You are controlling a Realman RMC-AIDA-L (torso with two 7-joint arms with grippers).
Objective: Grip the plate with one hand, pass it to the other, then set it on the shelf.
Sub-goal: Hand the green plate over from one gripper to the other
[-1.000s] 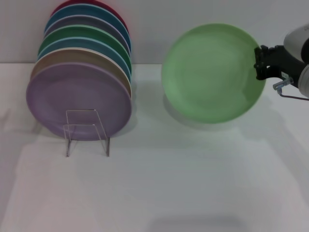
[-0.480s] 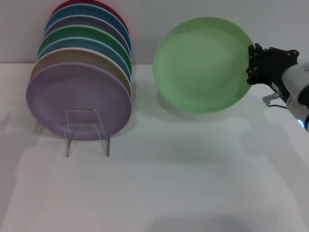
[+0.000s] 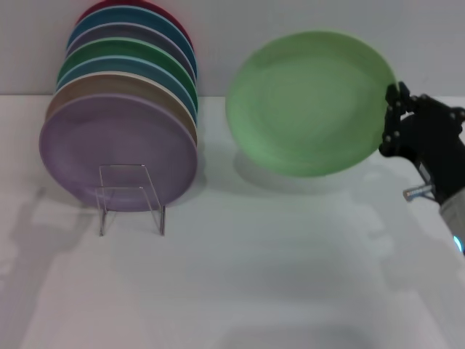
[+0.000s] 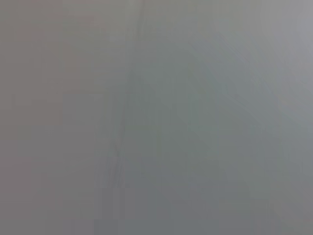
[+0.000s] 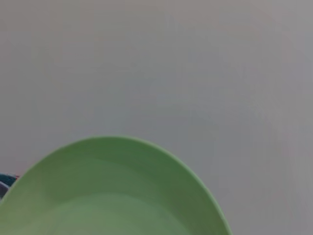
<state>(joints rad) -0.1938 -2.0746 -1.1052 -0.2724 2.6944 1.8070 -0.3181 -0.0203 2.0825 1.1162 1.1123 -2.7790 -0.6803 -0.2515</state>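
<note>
Plates crowd your left side first — seven of them stand on edge in a row (image 3: 120, 116), from the lilac-purple plate (image 3: 118, 149) at the front back to a dark red one at the rear, with the shelf (image 3: 131, 198), one small clear rack of thin upright loops, just in front of and against the lilac face. Your left gripper shows nowhere in the head view, and its wrist camera gives you only blank grey, so you cannot tell how its fingers stand or how close it is. Move right across the bare white table (image 3: 240, 276) and you reach the plate (image 3: 309, 102) — the single pale green one, held clear of the table, nearly on edge with its face toward the camera and tipped a little back. Your right gripper (image 3: 396, 120) is clamped on its right-hand rim, so the whole disc lies to the left of that gripper, reaching out toward the rack side. That free left rim is the part your other arm would have to take; judging from this, the handover grip should come from the left, edge-on. The right wrist view confirms only the plate's green curve against the wall. Count: eight plates, one rack, one gripper visible.
</note>
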